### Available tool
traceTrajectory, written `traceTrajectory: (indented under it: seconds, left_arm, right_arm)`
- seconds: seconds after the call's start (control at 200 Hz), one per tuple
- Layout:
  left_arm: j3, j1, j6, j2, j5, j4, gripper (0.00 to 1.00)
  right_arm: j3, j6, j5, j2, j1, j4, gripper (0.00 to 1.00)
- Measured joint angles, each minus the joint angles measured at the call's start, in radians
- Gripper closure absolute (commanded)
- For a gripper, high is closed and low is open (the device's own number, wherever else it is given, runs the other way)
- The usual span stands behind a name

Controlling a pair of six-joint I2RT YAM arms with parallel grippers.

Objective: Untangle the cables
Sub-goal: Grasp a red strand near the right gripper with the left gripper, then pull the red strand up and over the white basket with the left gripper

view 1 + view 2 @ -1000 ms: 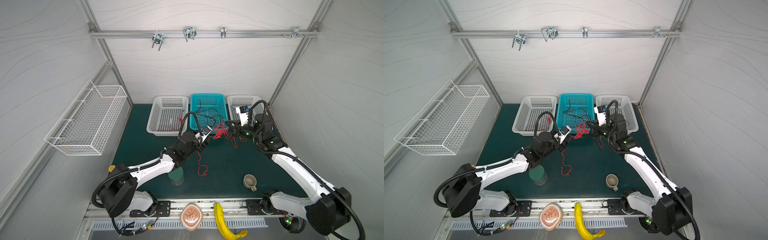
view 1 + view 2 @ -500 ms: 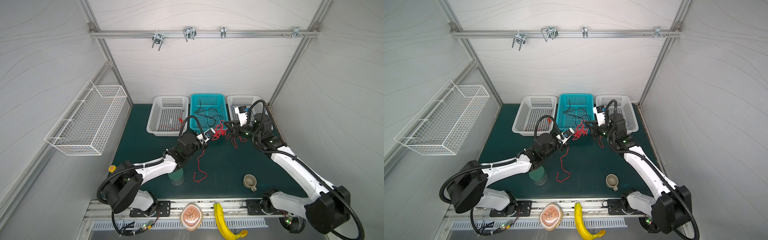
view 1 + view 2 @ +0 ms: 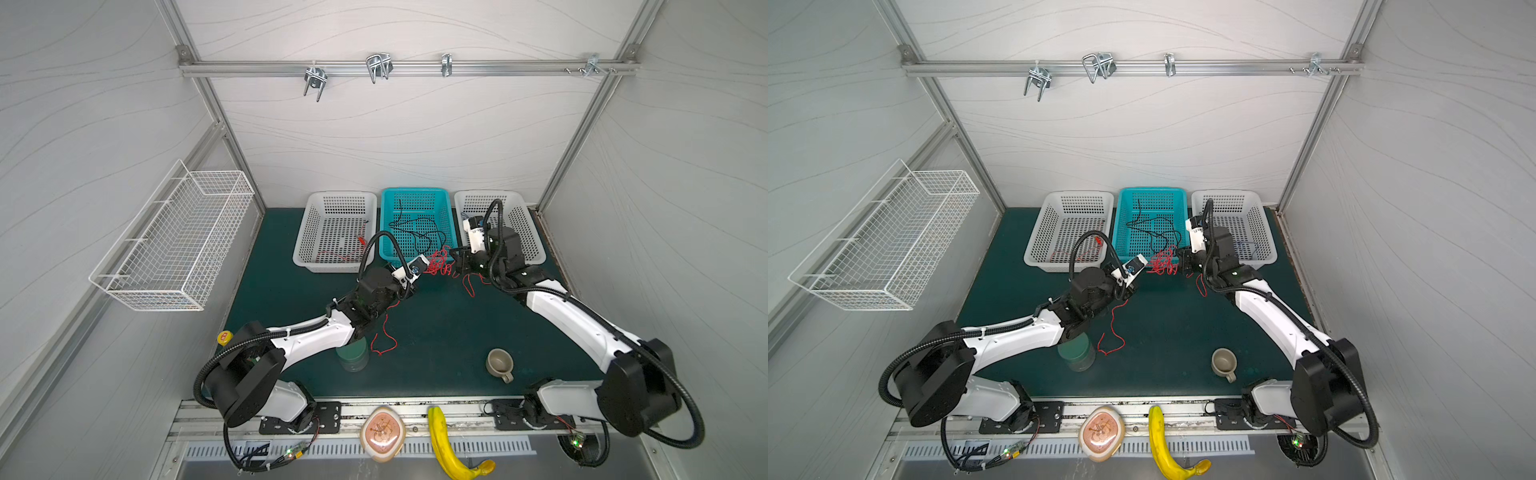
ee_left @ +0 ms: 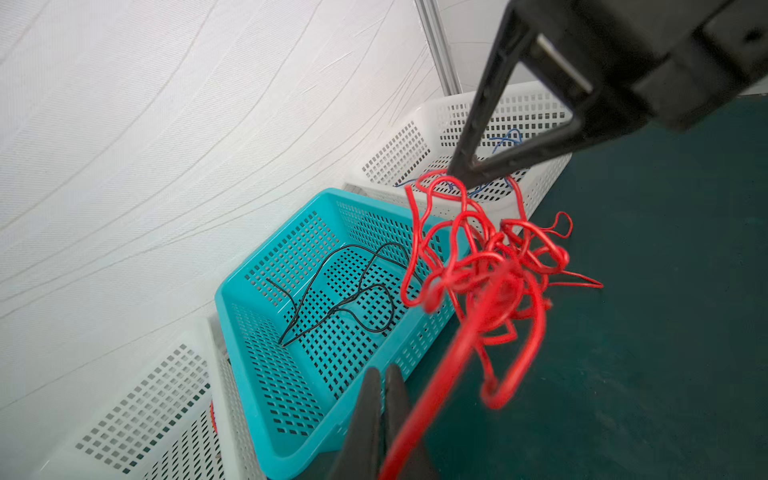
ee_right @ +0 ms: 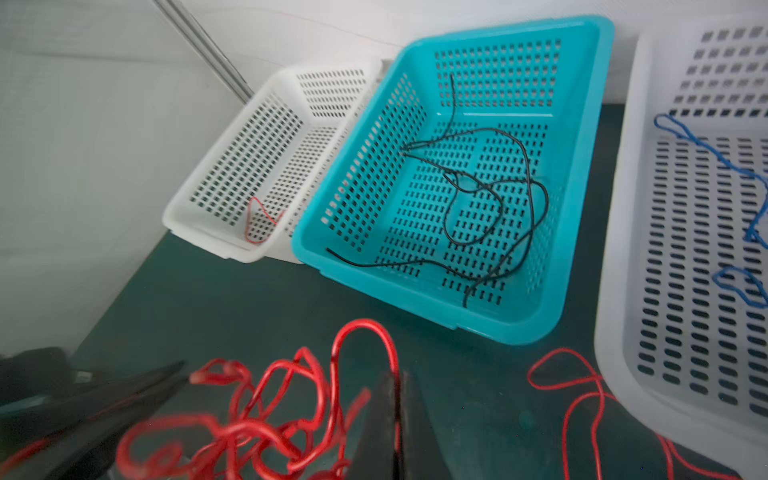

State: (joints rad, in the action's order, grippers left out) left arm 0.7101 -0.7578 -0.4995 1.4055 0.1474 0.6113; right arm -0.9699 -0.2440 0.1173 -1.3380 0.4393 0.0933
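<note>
Pinching red cables, right hand, left hand seemingly too

We find no text, label, brand, number or sign that we can read in any view. The cream-and-brown oval object on the front rail bears a dark line pattern, but we cannot make it out as writing. The white camera housing on the left arm's wrist shows a small blue mark, too small for us to read.
</note>
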Motion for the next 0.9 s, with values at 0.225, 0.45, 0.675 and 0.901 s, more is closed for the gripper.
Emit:
traceTrajectory:
  seconds: [0.225, 0.45, 0.675, 0.901]
  left_arm:
    - [0.003, 0.000, 0.029, -0.045, 0.063, 0.000, 1.00]
    - [0.047, 0.000, 0.047, -0.061, 0.124, -0.016, 1.00]
    - [0.137, 0.000, 0.084, -0.072, 0.187, -0.079, 1.00]
    - [0.238, 0.011, 0.092, -0.097, 0.248, -0.136, 1.00]
  right_arm:
    - [0.037, -0.023, -0.153, -0.055, -0.008, 0.049, 1.00]
    - [0.066, -0.026, -0.167, -0.055, -0.015, 0.050, 1.00]
    - [0.084, -0.026, -0.149, -0.055, -0.015, 0.044, 1.00]
    - [0.120, -0.026, -0.122, -0.055, -0.015, 0.031, 1.00]
